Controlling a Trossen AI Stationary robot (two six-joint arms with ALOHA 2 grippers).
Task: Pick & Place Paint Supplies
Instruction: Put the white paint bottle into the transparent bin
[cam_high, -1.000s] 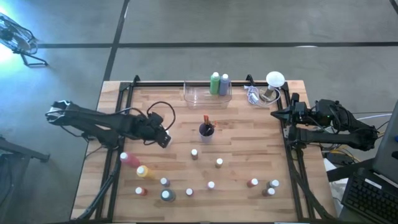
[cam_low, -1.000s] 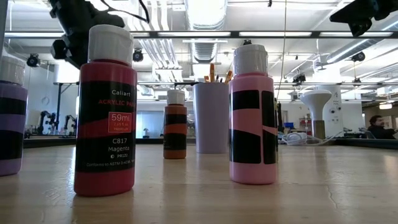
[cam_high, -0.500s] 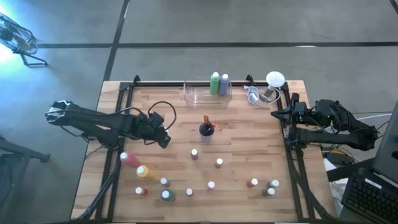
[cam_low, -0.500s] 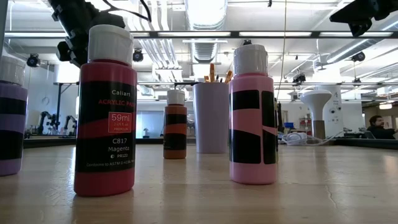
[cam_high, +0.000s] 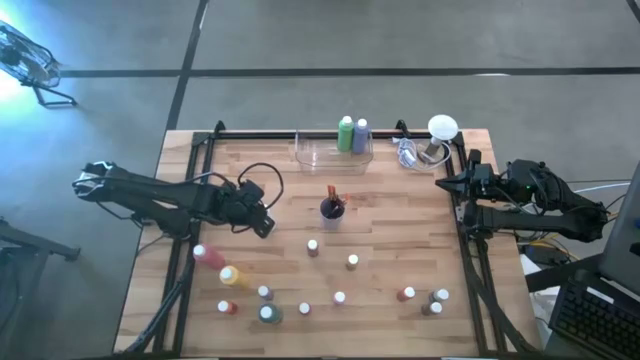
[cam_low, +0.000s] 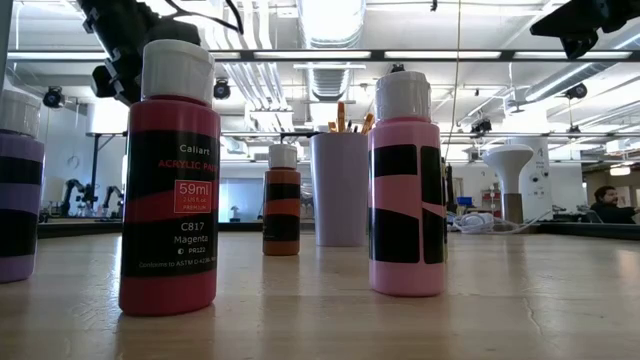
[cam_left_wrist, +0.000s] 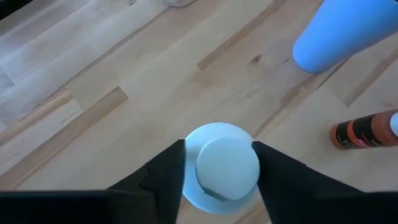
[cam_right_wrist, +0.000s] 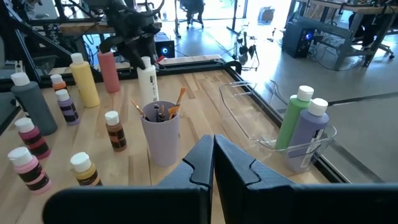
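My left gripper (cam_high: 262, 225) stands over the table's left middle, closing on a white paint bottle (cam_left_wrist: 227, 165) with a white cap; the right wrist view shows this bottle (cam_right_wrist: 148, 81) upright under it. A lilac cup (cam_high: 331, 208) with paintbrushes stands mid-table. Green (cam_high: 346, 133) and purple (cam_high: 360, 135) bottles stand in a clear tray (cam_high: 318, 156) at the far edge. Tall pink (cam_high: 208, 256) and yellow (cam_high: 230, 275) bottles stand upright near the left edge. Several small bottles stand along the near side. My right gripper (cam_high: 447, 185) hangs shut at the right edge. My left gripper is closing its two fingers on the white bottle, one on each side of its shoulder (cam_left_wrist: 189, 171) just under the cap. The fingers come from above, slanting down from the table's left. The bottle stands upright; whether its base is on the table, I cannot tell.
A white lamp-like object (cam_high: 440, 130) and a bundle of cable sit at the far right corner. A black cable loop (cam_high: 258, 175) lies by the left arm. An orange-brown bottle (cam_left_wrist: 364, 130) stands close to the white one. Bare wood lies between cup and tray.
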